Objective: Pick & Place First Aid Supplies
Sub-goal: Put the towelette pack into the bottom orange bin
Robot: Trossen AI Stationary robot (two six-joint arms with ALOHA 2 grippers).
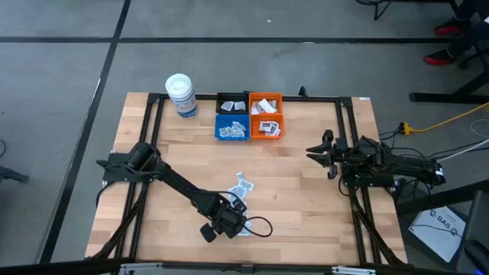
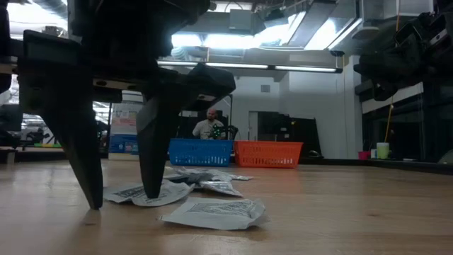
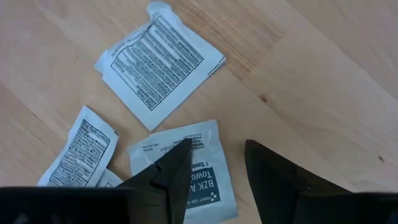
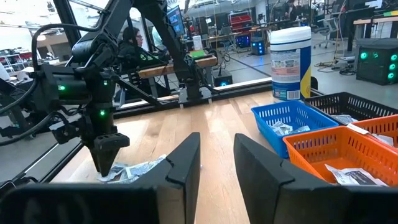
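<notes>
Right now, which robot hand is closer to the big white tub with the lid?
The left hand, though neither is close. It hangs over the loose sachets at the table's near edge. The right hand waits at the right side, across from the white tub.

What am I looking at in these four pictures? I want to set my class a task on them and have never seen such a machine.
Two dark robot arms work at a wooden table. One picture looks down from above, one sits at table-top height, and two come from cameras on the arms' wrists. The left gripper is down over loose first aid sachets, its open jaws straddling a towelette sachet without holding it. The right gripper waits at the table's right side, open and empty. At the far edge stand a blue bin, two orange bins and a black bin, some sachets already inside, and a white tub.
</notes>
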